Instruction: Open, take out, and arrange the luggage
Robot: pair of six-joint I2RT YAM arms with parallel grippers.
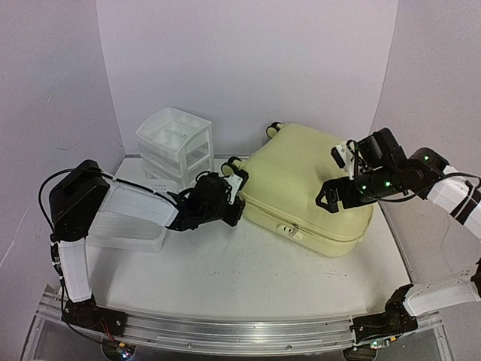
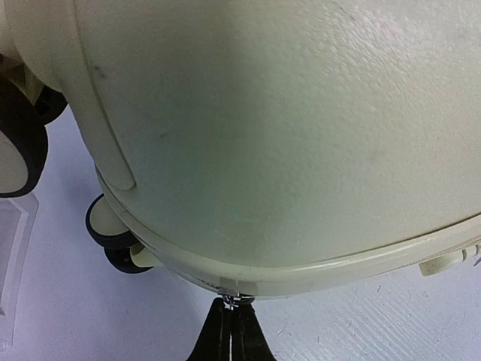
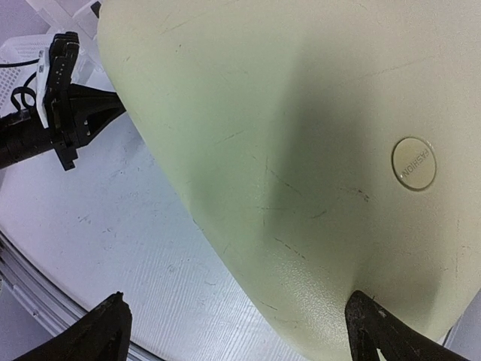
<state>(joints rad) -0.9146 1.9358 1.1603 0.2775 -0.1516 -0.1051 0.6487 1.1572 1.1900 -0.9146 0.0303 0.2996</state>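
Left claw (image 2: 231,314) sits clenched at the rounded seam of the pale yellow, pebble-grained hard-shell suitcase (image 2: 285,135) — I see the right claw (image 3: 237,297) spread wide over its scuffed shell.

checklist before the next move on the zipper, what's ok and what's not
1. Suitcase closed, flat on the table: ok.
2. Left gripper shut at the zipper seam: ok.
3. Zipper pull actually pinched between its fingers: cannot tell, only a small metal glint shows at the tips.
4. Right gripper open, empty, over the lid: ok.
5. Right gripper bracing the lid: cannot tell contact.
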